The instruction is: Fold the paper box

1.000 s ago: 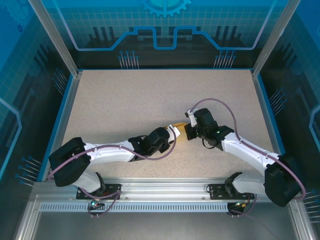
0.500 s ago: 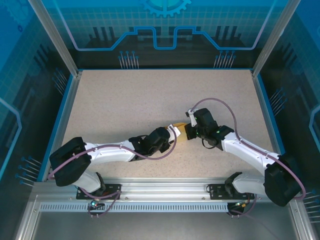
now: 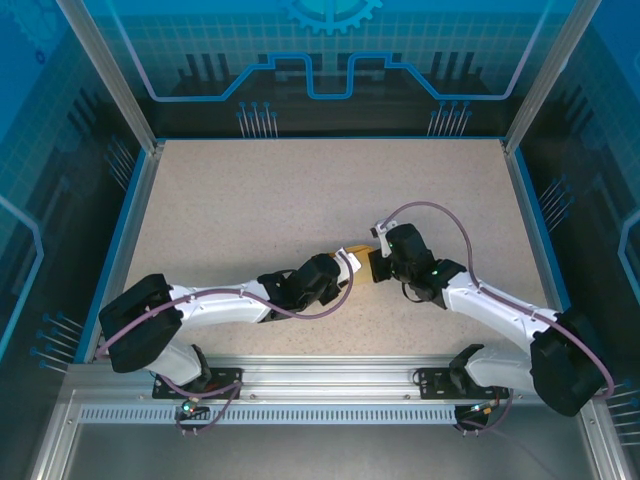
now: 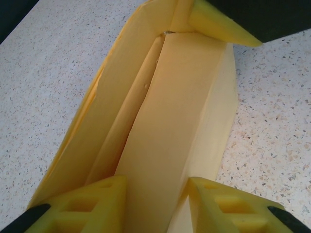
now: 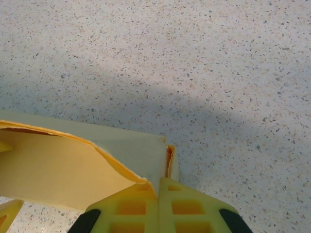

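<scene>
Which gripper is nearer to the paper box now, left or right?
Neither; both touch it. The left gripper straddles one end of the paper box; the right gripper is shut on its opposite end.

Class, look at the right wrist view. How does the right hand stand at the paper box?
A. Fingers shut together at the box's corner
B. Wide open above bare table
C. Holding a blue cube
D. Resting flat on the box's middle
A: the right hand has its two yellow fingers pressed together at the corner edge of the paper box.
</scene>
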Available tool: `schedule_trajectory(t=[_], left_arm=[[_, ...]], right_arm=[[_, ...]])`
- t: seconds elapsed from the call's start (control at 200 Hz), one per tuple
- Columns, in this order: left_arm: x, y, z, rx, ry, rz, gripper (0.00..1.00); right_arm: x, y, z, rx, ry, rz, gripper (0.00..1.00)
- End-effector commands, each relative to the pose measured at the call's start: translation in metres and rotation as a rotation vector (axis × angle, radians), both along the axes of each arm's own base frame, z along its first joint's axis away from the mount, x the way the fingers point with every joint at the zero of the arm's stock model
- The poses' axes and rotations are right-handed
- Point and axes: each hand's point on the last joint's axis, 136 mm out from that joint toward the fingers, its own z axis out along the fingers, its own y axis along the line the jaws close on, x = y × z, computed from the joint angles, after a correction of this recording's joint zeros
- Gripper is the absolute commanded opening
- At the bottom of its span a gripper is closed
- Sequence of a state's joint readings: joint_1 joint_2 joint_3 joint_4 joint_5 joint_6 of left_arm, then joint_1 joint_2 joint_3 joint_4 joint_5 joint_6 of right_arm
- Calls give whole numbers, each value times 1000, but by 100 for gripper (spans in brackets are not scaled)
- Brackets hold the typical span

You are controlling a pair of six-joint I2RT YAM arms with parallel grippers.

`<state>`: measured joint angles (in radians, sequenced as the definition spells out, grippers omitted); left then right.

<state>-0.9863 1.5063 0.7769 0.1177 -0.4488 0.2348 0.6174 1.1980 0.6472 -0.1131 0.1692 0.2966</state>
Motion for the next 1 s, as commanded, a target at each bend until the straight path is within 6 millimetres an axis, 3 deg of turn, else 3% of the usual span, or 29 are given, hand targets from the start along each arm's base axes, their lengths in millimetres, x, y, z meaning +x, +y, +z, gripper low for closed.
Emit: schedule_trajectory(t=[0.0, 0.725, 0.85, 0.996], left_arm=[[4, 0, 7, -26, 11, 24, 42], [-10, -3, 50, -154, 3, -8, 66], [-15, 8, 67, -214, -9, 20, 67], [-15, 42, 83, -290, -24, 150, 67]], right_arm=[[-34, -6, -40, -75, 136, 51, 4], [-38, -5, -36, -98, 103, 34, 3], [-38, -4, -33, -100, 96, 37, 3], [-37, -3, -31, -103, 92, 38, 3]])
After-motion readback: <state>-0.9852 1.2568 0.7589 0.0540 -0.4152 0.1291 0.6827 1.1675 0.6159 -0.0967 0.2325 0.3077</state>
